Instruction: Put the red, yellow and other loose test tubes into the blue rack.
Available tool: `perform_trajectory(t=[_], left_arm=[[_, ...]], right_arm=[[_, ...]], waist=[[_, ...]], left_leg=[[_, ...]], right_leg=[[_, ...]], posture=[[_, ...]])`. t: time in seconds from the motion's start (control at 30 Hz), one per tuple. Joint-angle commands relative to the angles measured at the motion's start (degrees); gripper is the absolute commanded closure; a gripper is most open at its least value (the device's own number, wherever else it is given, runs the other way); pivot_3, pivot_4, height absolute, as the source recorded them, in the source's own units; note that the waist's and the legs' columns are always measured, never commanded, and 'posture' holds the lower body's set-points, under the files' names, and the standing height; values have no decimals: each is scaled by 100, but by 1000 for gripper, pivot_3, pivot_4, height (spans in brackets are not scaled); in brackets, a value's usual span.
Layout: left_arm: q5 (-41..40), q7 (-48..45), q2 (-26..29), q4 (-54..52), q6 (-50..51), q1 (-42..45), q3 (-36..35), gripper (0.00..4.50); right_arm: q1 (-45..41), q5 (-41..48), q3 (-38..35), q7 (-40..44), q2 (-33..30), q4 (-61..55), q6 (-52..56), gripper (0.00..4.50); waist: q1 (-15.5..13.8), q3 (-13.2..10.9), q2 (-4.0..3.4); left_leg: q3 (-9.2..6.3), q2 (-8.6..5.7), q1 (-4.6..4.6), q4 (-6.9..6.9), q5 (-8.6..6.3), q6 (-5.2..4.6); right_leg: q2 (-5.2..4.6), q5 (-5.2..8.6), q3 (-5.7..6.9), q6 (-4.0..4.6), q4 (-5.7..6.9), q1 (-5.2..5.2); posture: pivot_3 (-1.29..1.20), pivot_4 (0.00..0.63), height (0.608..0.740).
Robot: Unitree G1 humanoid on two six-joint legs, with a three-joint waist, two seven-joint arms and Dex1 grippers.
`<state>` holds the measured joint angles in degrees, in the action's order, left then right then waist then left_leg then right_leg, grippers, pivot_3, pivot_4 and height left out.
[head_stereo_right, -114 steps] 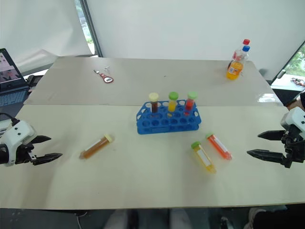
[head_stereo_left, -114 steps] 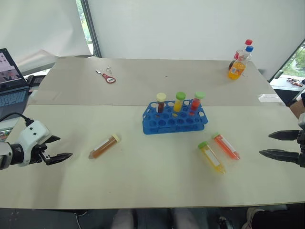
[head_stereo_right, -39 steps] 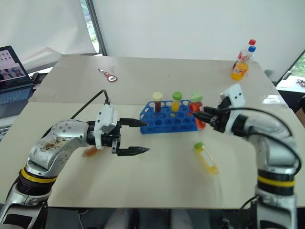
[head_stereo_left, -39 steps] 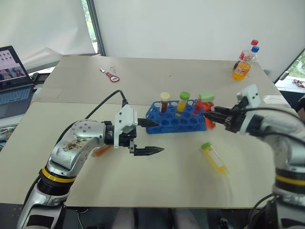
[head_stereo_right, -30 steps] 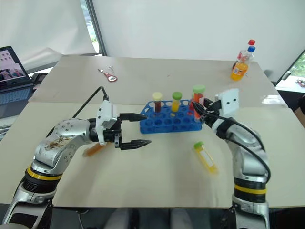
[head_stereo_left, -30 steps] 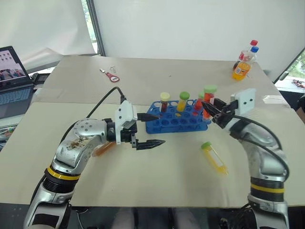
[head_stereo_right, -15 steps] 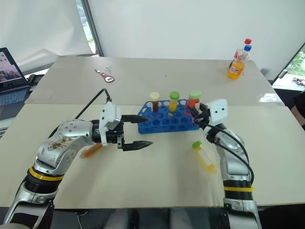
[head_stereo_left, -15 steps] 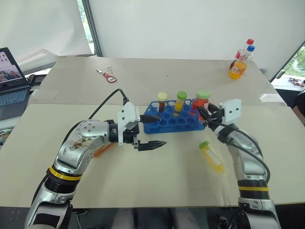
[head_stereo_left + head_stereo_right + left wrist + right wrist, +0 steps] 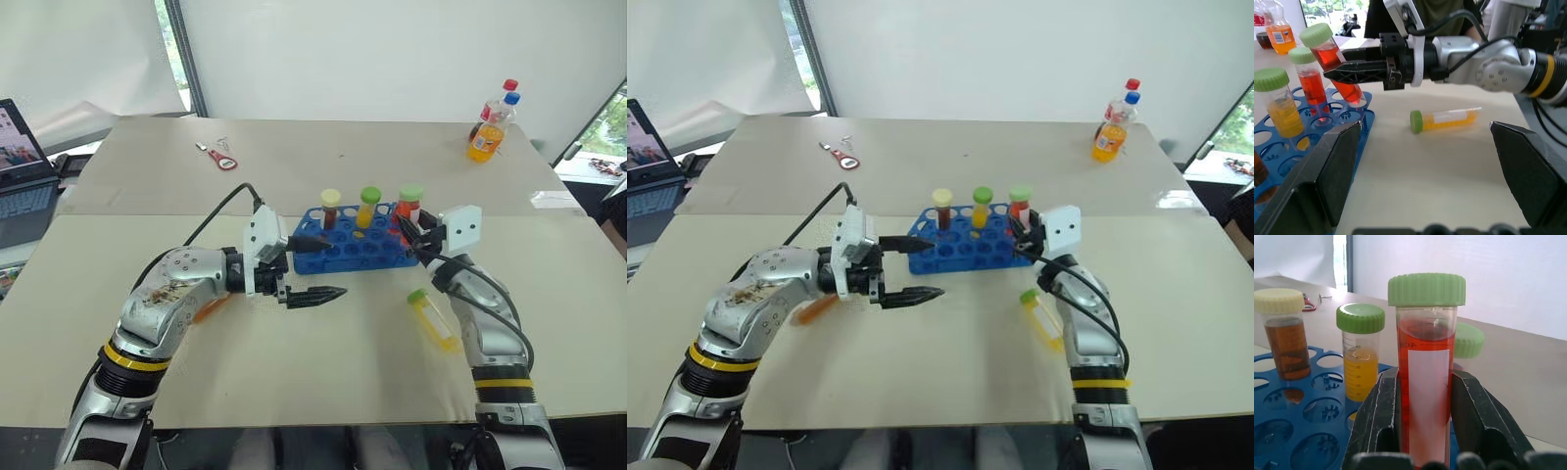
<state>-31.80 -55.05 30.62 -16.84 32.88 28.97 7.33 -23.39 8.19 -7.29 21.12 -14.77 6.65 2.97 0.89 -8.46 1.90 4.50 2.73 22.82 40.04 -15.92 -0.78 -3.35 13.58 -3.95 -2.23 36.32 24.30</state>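
Right claw (image 9: 1422, 431) lowered to the blue rack (image 9: 338, 257), clenching white-labelled red tube (image 9: 1426, 382), left claw (image 9: 323, 266) released

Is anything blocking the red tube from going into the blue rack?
Nothing visible blocks it. The right gripper holds the red tube over the right end of the blue rack, where holes are free beside the three tubes already standing there.
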Motion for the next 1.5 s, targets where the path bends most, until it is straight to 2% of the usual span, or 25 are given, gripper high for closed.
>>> perform_trajectory(t=[0.03,0.3,0.37,0.6,0.77,0.97,1.1,1.17,1.33,1.5], left_arm=[[-164,186,-105,-251,81,144,-175,0],[-131,419,-233,-342,143,149,-159,0],[-123,454,-247,-354,147,155,-142,0],[-91,522,-276,-328,154,217,-129,0],[-46,555,-298,-347,145,208,-105,0],[142,494,-160,-330,42,49,-34,0],[240,364,-56,-336,-37,-16,32,0],[332,206,58,-349,-139,-69,114,0],[459,-198,365,-461,-366,-207,299,0],[512,-332,442,-657,-491,-370,400,0]], right_arm=[[-8,150,-162,-194,110,60,-152,3492],[110,266,-149,-345,311,8,-297,3492],[139,297,-157,-389,355,-28,-302,2442],[238,275,-80,-403,337,-247,-254,53],[549,468,-180,-234,9,-1000,352,19],[1504,1124,-529,491,-1413,-2877,2107,19],[1727,1756,-859,714,-2162,-3622,3425,19],[1795,2101,-901,806,-2720,-4052,4450,19],[1292,2683,-530,726,-3589,-4285,6722,19],[396,2664,101,635,-3735,-3546,7916,19]], waist=[[3,0,0],[14,0,-1],[14,1,-1],[12,0,-2],[-17,0,-2],[-46,0,-3],[-3,0,-6],[-6,1,-7],[-4,1,-5],[-24,0,-4]], left_leg=[[0,0,-1,0,0,0],[0,0,-2,-2,1,2],[-1,0,-3,-4,1,2],[-1,0,-2,-6,2,3],[-2,-1,0,-8,1,3],[-5,-2,4,-11,-1,-1],[-7,-2,0,-10,0,-1],[-11,-3,-7,-10,0,-1],[-17,-5,-3,-11,0,-2],[-20,-8,2,-7,0,-2]], right_leg=[[0,0,0,0,0,0],[0,-1,-1,1,2,-1],[0,-1,-1,1,2,-1],[0,-1,-1,1,0,1],[-1,-1,-1,1,-2,1],[-3,0,0,0,-12,0],[3,0,-5,1,-10,-2],[5,0,-6,2,-8,-9],[3,0,-6,2,-15,-9],[2,0,-7,2,-18,-6]], posture=[[0,150,740],[0,150,740],[0,150,740],[0,150,740],[0,150,740],[0,150,740],[0,150,740],[0,150,740],[0,150,740],[0,150,740]])
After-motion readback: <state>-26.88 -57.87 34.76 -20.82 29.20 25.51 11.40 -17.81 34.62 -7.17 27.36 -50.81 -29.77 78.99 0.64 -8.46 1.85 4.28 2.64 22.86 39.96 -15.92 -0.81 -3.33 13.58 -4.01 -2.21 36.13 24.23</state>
